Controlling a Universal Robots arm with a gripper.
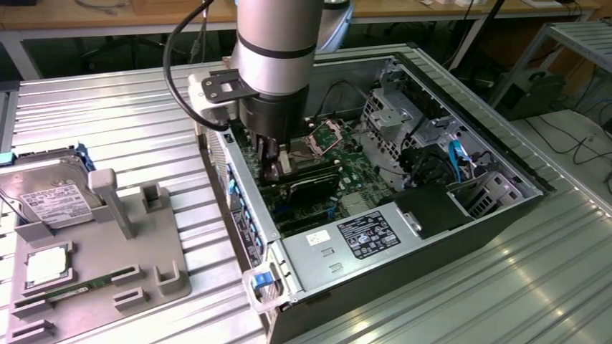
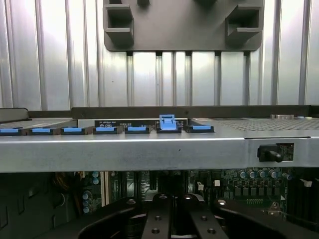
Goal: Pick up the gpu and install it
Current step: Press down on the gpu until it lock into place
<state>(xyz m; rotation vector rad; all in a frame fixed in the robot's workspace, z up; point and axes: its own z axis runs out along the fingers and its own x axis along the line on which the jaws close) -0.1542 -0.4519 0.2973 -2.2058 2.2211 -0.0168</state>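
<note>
**Jaws.** Mine, on the single arm (image 1: 277, 50), reached down into the open computer case (image 1: 497, 208). They are closed all the way. In the wrist view the dark fingers (image 2: 157, 221) sit pressed side by side. I cannot tell whether anything thin is pinched between them.

**Gpu** (image 1: 311, 188). A flat black card inside the case, lying over the green motherboard (image 1: 359, 172), just beside my fingertips on the exterior view's right. I cannot tell whether I am touching it or whether it is fully seated.

**Computer case.** Lies on its side with the panel off, on the ribbed metal surface (image 1: 115, 122). Inside it:
- a silver power supply (image 1: 354, 240) with a black label, at the near end
- blue cables (image 1: 457, 159) by the drive cage
- a row of blue clips (image 2: 167, 122) along the rear edge rail, seen from the wrist

**Grey holder tray** (image 1: 105, 251). Stands on the surface at the exterior view's left, well apart from the case. It carries:
- a silver hard drive (image 1: 53, 199) with a white label, propped at a tilt
- a narrow green memory stick (image 1: 82, 290), lying in a slot
- a square pale chip (image 1: 46, 266)

Several of the tray's posts and pockets (image 2: 119, 22) hold no part.
</note>
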